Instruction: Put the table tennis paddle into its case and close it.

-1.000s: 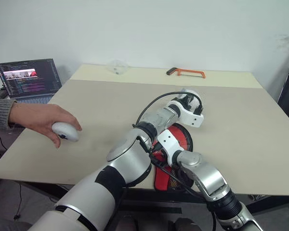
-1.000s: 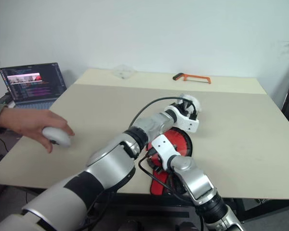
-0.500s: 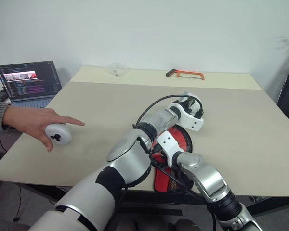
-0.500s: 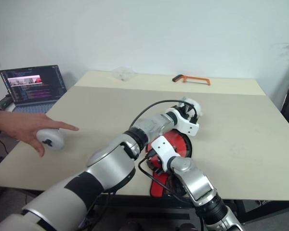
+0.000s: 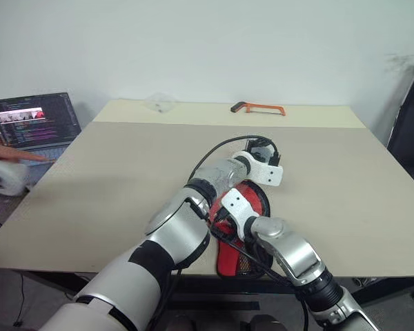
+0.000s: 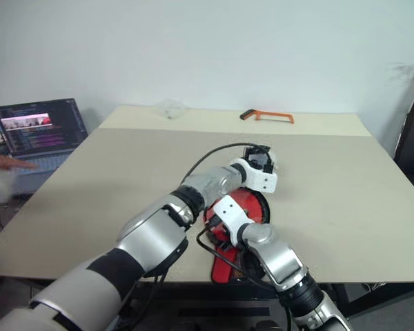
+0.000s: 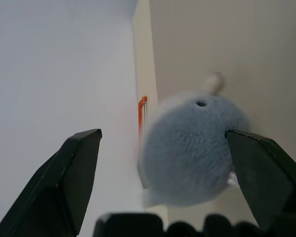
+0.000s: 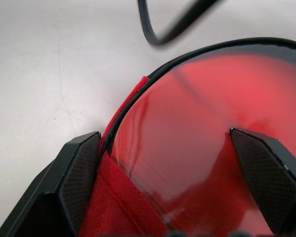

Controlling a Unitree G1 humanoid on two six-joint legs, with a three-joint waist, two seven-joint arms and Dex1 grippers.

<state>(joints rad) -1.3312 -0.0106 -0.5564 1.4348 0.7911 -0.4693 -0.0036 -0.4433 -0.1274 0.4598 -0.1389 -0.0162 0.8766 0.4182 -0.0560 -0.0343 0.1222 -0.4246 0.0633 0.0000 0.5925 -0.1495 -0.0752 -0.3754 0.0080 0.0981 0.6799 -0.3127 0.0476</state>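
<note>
The case [image 5: 228, 258] lies shut near the table's front edge, red with a black rim [image 8: 187, 54]. The table tennis paddle's red face [image 8: 197, 113] lies within that rim; its handle is hidden under my arms. My right gripper [image 8: 164, 132] hangs open just over the red face, fingers either side of it. Beyond the case, my left gripper [image 7: 162, 133] is open, with a blurred grey fuzzy ball [image 7: 192, 148] between its spread fingers [image 7: 79, 168]. I cannot tell whether the ball touches them.
A black cable [image 5: 217, 148] loops above my left forearm. A laptop [image 5: 34, 121] stands off the table's left side, where a person's hand [image 5: 3, 152] holds a white round thing [image 5: 3, 178]. An orange-handled saw [image 5: 257, 107] and clear plastic [image 5: 157, 103] lie at the back.
My left gripper has opened and its wrist has rolled. The person's hand has drawn the white round thing left, off the table. The camera has shifted a little.
</note>
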